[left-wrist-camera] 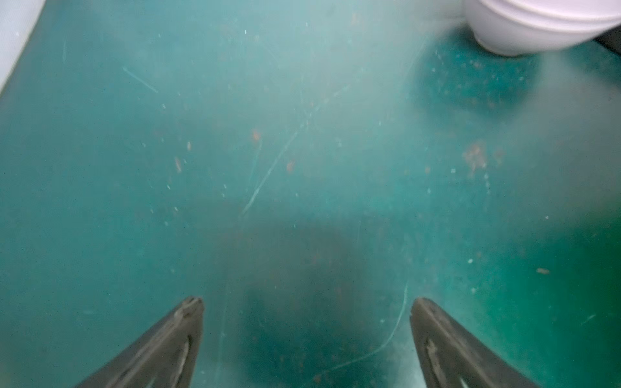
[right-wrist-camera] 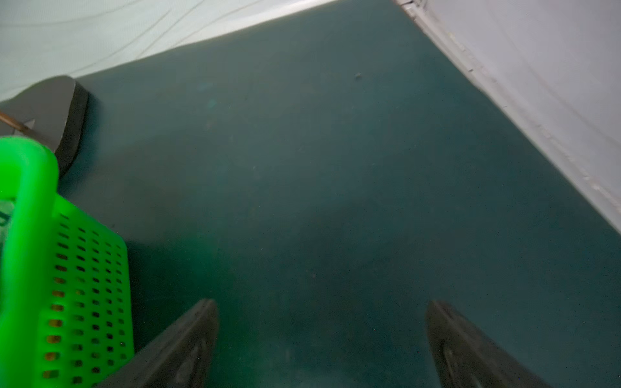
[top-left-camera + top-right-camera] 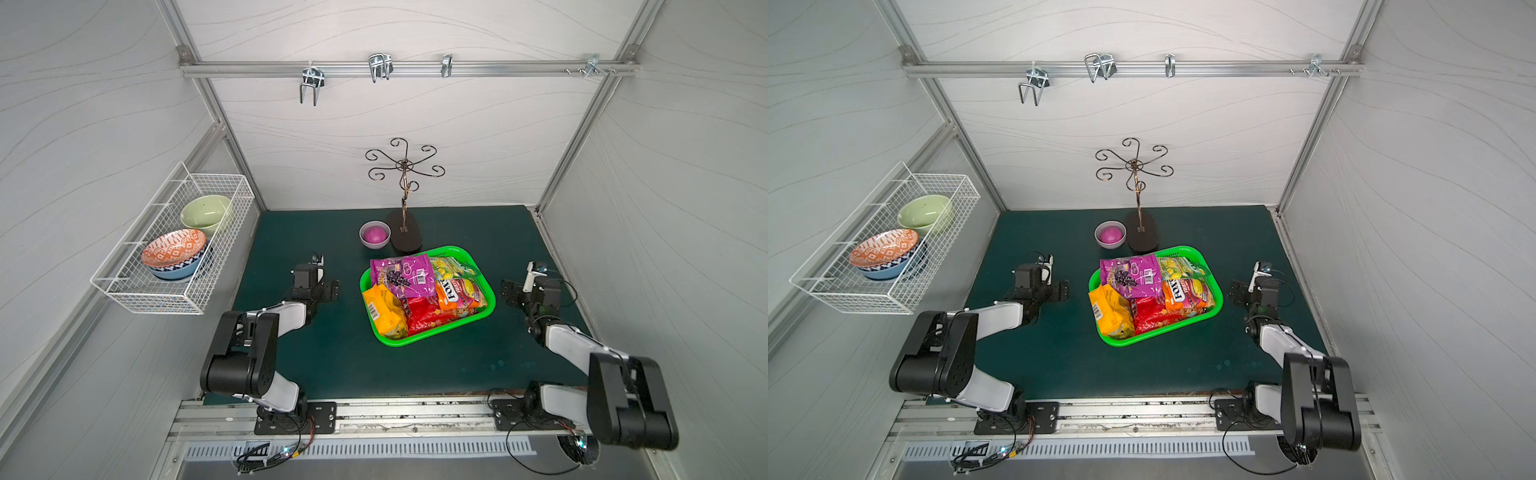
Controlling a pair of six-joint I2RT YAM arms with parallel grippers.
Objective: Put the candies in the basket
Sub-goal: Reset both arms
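The left fingers (image 1: 168,342) stand spread wide, and only scuffed, scratched green bench (image 1: 302,168) shows between them. The right fingers (image 2: 181,346) are spread just as wide over bare bench. The perforated wall of the basket (image 2: 84,302) is just beside one of the right fingers.

In both top views the basket (image 3: 436,333) sits between the two arms, its rim apart from either set of fingers, and it is turned at a slant to the bench edges. The left fingers point at it across a strip of open bench, while the right ones stand near its other side. All the candies visible lie inside it, overlapping:
- A purple bag (image 3: 401,276) lies on top and bears a white barcode label.
- An orange bag (image 3: 453,293) reads "FOX" in large white letters; the smaller print is too fine to read.
- A yellow-orange bag (image 3: 384,309) at the near corner shows a barcode.
- A red bag (image 3: 424,318) lies partly under the others.
- A green-and-yellow bag (image 3: 451,268) lies at the far side.

Just behind the basket stands a dark-based wire stand (image 3: 405,237), its base touching or almost touching the rim. A small grey bowl (image 3: 375,235) with a pink ball is beside it. The strip of bench in front of the basket lies open. A white wire rack (image 3: 174,249) with bowls hangs on the left wall, and the right arm is close to the right wall.
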